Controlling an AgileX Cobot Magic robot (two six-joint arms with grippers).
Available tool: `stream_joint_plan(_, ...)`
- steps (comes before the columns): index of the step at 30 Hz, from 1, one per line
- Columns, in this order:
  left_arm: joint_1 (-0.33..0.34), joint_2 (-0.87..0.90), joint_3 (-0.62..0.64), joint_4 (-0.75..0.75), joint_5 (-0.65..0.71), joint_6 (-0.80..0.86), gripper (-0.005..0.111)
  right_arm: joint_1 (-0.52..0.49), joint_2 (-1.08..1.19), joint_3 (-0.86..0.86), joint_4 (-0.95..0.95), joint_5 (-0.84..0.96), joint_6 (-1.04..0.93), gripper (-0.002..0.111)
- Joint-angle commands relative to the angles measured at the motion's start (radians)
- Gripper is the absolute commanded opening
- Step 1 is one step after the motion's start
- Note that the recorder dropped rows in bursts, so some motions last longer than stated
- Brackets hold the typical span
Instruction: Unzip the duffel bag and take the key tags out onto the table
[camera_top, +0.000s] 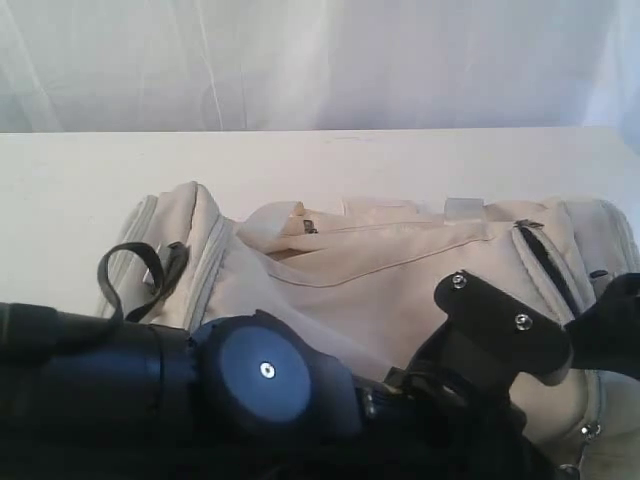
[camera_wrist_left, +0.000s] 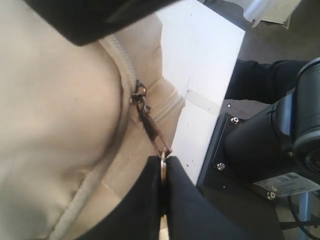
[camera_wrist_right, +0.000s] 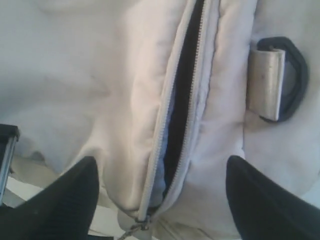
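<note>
The cream-beige duffel bag (camera_top: 380, 270) lies on the white table (camera_top: 70, 190). My left gripper (camera_wrist_left: 164, 160) is shut on the metal ring of the zipper pull (camera_wrist_left: 150, 127), which hangs from the slider (camera_wrist_left: 139, 96) at the bag's end near the table edge. My right gripper (camera_wrist_right: 160, 167) stands open over the bag, one finger (camera_wrist_right: 70, 200) on each side of the zip gap (camera_wrist_right: 180, 110). That gap is parted and shows dark lining inside. The key tags are hidden.
My left arm (camera_top: 270, 380) fills the foreground and crosses toward the bag's right end, where the right arm (camera_top: 612, 335) comes in. A black strap ring (camera_wrist_right: 295, 75) sits beside the zip. Webbing handles (camera_top: 140, 265) hang at the bag's left end.
</note>
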Motion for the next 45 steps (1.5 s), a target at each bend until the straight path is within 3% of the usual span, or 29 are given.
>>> stream_joint_plan(1, -0.008, -0.022, 0.018, -0.027, 0.027, -0.005, 0.0, 0.0, 0.027, 0.032, 0.085, -0.037, -0.004, 0.066)
stream_joint_plan(6, -0.008, -0.028, 0.018, -0.027, 0.027, -0.005, 0.0, 0.0, 0.088, 0.051, 0.092, -0.079, -0.005, 0.057)
stream_joint_plan(9, -0.008, -0.027, 0.018, -0.027, 0.035, -0.005, 0.0, 0.0, 0.098, 0.051, 0.09, -0.121, -0.003, 0.038)
stream_joint_plan(10, -0.008, -0.027, 0.018, -0.027, 0.035, -0.005, 0.0, 0.0, 0.098, 0.051, 0.087, -0.135, -0.003, 0.029)
stream_joint_plan(11, -0.008, -0.027, 0.024, -0.027, 0.034, -0.005, 0.0, 0.0, 0.098, 0.051, 0.071, -0.149, -0.003, 0.014)
stream_joint_plan(13, -0.008, -0.027, 0.051, -0.038, 0.041, -0.007, 0.0, 0.0, 0.098, 0.051, 0.011, -0.167, 0.003, 0.0)
stream_joint_plan(28, -0.004, -0.336, 0.395, -0.064, -0.001, -0.093, 0.0, 0.0, 0.098, 0.051, -0.017, -0.177, 0.008, 0.0)
stream_joint_plan(37, -0.004, -0.495, 0.495, -0.126, -0.093, -0.102, 0.0, 0.0, 0.098, 0.051, -0.047, -0.166, 0.008, 0.0)
stream_joint_plan(41, -0.004, -0.556, 0.546, -0.225, -0.136, -0.039, 0.0, 0.0, 0.098, 0.051, -0.047, -0.166, 0.008, 0.0)
stream_joint_plan(45, -0.004, -0.626, 0.577, -0.367, -0.202, 0.149, 0.0, 0.0, 0.098, 0.051, -0.047, -0.157, 0.008, 0.0)
